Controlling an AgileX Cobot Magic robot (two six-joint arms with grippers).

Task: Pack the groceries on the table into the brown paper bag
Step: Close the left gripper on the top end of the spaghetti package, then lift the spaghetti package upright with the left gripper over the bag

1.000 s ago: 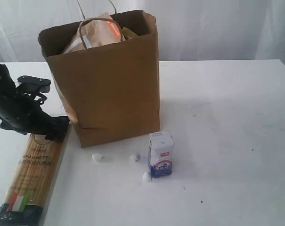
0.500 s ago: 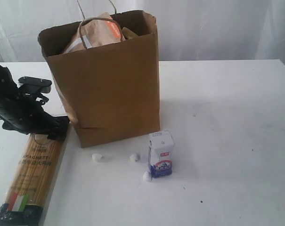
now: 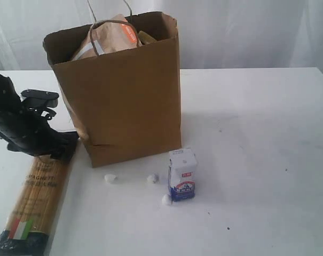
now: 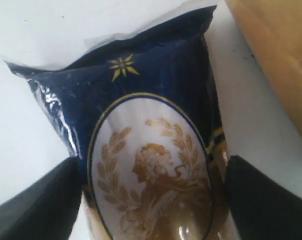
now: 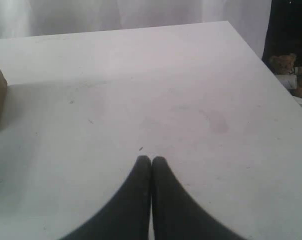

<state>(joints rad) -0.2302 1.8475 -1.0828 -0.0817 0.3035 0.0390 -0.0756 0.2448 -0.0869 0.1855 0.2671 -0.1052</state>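
I am watching the left end effector (image 3: 58, 145) sitting low over the desk (image 3: 257, 133), at the far end of the spaghetti packet (image 3: 36, 202), just beside the brown paper bag (image 3: 124, 101). In the left wrist view its fingers (image 4: 36, 205) are standing wide apart, one on each side of the packet's dark blue end and right against its edges. I cannot tell whether they are pressing on it. The packet is lying flat on the desk, left of the bag, its other dark end pointing toward the near edge.

The right end effector (image 5: 151, 162) is hanging over bare desk with its fingers pressed together and nothing between them.

The bag is standing upright and open, and the brown orange-labelled pouch (image 3: 113, 34) is poking out of its top. The small white-blue carton (image 3: 182, 175) is standing upright on the desk, just in front of the bag's right corner. Three small white lumps (image 3: 111, 178) are lying near the carton and the bag's base.
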